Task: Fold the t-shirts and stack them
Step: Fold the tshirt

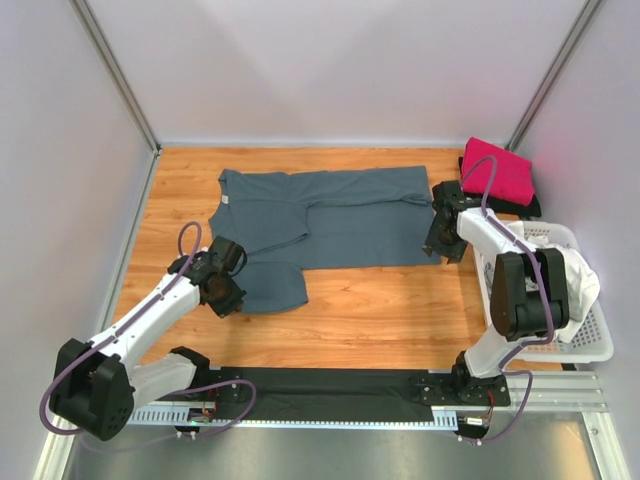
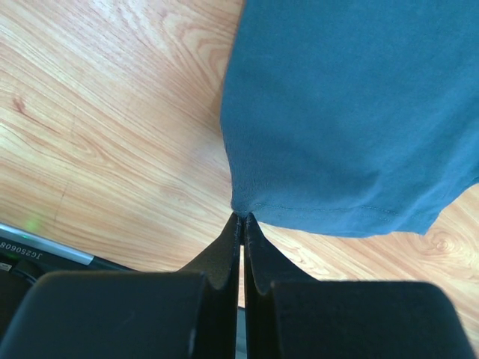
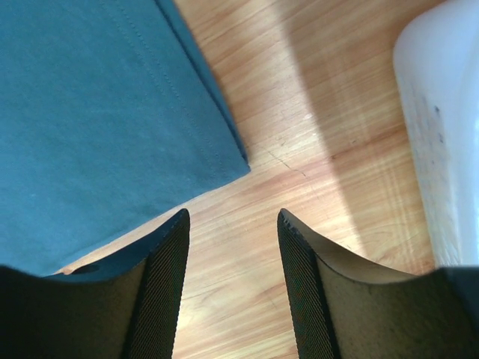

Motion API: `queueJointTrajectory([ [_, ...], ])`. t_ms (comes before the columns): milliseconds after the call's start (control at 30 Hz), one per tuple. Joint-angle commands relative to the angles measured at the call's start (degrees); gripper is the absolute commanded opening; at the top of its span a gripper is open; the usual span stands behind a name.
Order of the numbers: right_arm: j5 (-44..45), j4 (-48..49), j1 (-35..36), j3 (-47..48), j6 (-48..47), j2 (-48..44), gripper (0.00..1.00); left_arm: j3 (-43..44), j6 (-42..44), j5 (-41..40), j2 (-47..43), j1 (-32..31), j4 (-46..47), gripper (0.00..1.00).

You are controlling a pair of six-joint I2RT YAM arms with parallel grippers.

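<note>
A large slate blue-grey t-shirt [image 1: 340, 225] lies spread on the wooden table, with its near sleeve [image 1: 272, 285] lying flat. My left gripper [image 1: 232, 290] sits at that sleeve's left corner. In the left wrist view the gripper [image 2: 243, 218] is shut, its tips pinching the hem corner of the shirt [image 2: 352, 112]. My right gripper [image 1: 440, 240] is at the shirt's right bottom corner. In the right wrist view it [image 3: 232, 217] is open and empty over bare wood, next to the shirt's corner [image 3: 97, 127]. A folded magenta-pink t-shirt [image 1: 496, 170] lies on a black one [image 1: 531, 208] at the back right.
A white lattice basket [image 1: 592, 350] stands at the right with white cloth [image 1: 572, 272] in it; its wall [image 3: 441, 112] shows close to my right gripper. A black mat [image 1: 330, 385] lies along the near edge. Grey walls enclose the table.
</note>
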Motion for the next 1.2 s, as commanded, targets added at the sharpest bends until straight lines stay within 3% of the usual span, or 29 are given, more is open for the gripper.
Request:
queueJointTrajectory([
  [0,-2.9,2.4,0.3,0.1,-2.1,0.1,0.52,1.7,0.5,-1.7,-1.8,0.0,-0.5,0.00],
  [200,-6.9,2.9,0.2,-0.5,-0.6,2.9,0.51,1.1,-0.3,-2.4,-3.5,0.0,-1.6,0.00],
  [767,1.9,6.5,-0.7,-1.9,0.7,6.0,0.44,1.4,-0.4,-2.7,-3.5,0.1,-2.1,0.00],
  [1167,0.7,7.8,-0.9,-2.3,2.1,0.1,0.41,1.7,-0.1,-2.2,-2.4,0.0,-1.5,0.00],
])
